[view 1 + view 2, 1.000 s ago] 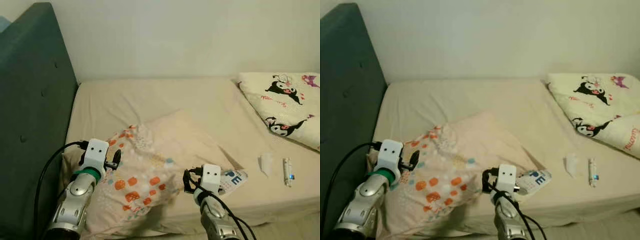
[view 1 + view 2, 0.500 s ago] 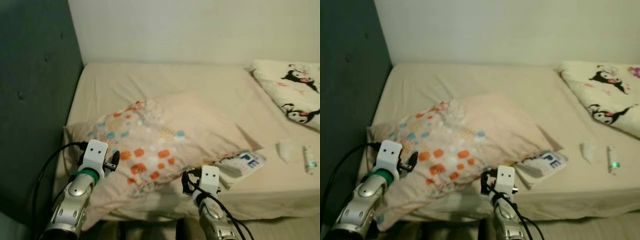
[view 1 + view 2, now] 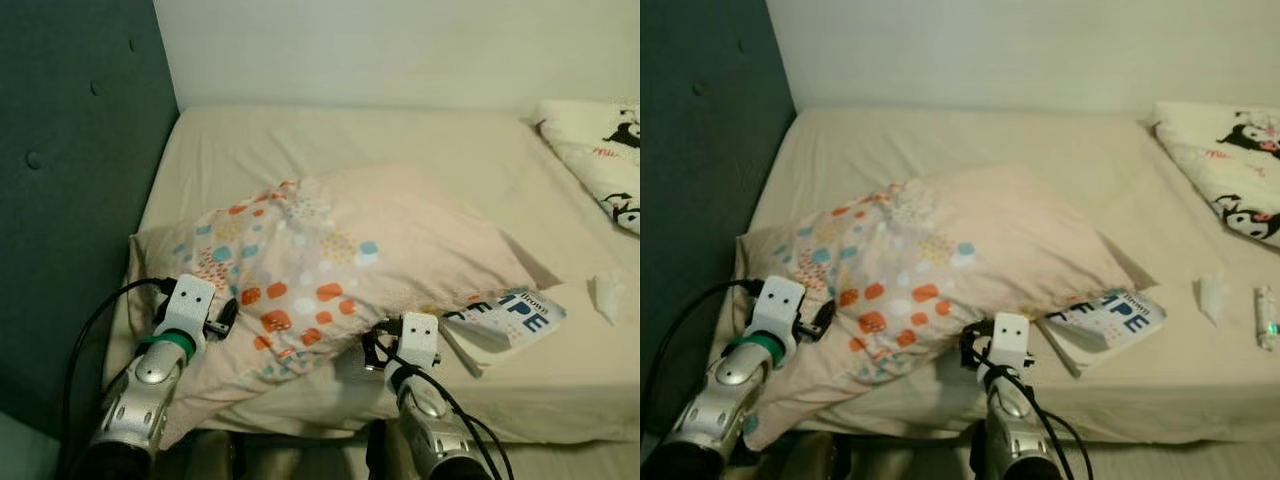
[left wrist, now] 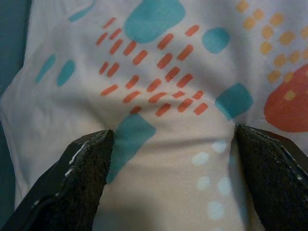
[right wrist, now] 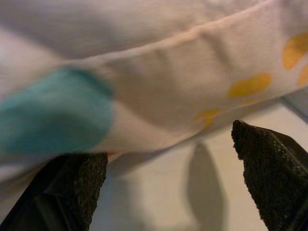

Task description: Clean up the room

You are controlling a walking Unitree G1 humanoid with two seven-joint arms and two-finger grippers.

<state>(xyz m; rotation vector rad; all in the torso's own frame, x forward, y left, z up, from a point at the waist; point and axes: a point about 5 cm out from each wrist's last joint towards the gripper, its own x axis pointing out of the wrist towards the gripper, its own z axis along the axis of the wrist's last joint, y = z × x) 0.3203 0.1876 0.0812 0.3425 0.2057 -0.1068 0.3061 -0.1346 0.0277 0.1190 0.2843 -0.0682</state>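
Since the earlier frame: pale pillow with orange and teal spots (image 3: 330, 265) lies further onto the cream-sheeted bed (image 3: 420, 150), near its front edge toward the dark teal headboard (image 3: 70, 180); more of the white paperback with blue lettering (image 3: 510, 318) shows beside its right corner. Left gripper (image 4: 168, 159): jaws apart, pressed against the pillow's front-left corner. Right gripper (image 5: 163, 163): jaws apart, under the pillow's front edge. White crumpled tissue (image 3: 606, 297): on bed, right of the paperback.
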